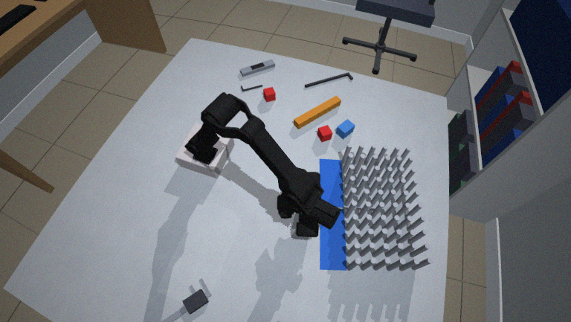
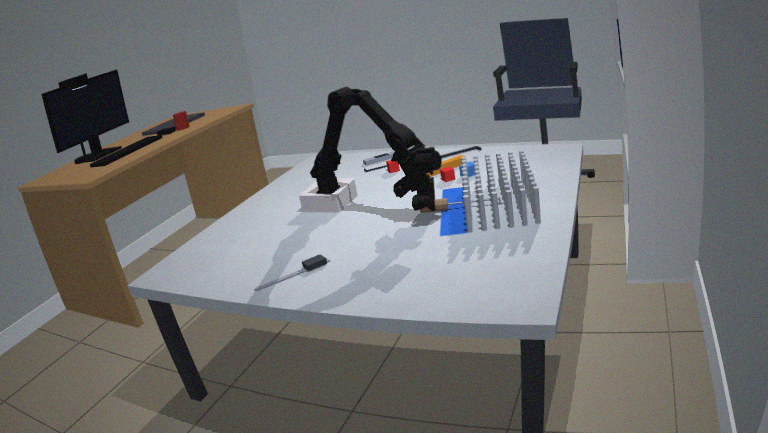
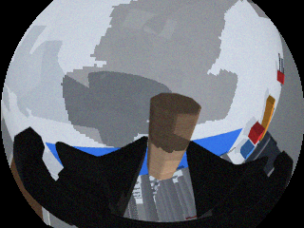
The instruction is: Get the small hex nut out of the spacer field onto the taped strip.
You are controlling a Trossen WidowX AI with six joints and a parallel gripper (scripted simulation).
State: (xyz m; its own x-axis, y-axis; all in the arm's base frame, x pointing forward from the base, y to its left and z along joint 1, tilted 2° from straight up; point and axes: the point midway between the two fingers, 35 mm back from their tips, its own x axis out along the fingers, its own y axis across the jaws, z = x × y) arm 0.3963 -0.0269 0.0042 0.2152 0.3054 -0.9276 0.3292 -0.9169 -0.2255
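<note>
Gripping the tool's wooden handle, my claw has the spacers ahead; I can't see the nut, so extraction, tool drop and release likely remain.

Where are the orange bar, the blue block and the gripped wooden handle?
orange bar (image 1: pixel 317 112) (image 3: pixel 269 111): top and wrist views, long side
blue block (image 1: pixel 345 129) (image 3: pixel 247 149): top and wrist views, middle
wooden handle (image 3: pixel 174 124): wrist view, side
</note>
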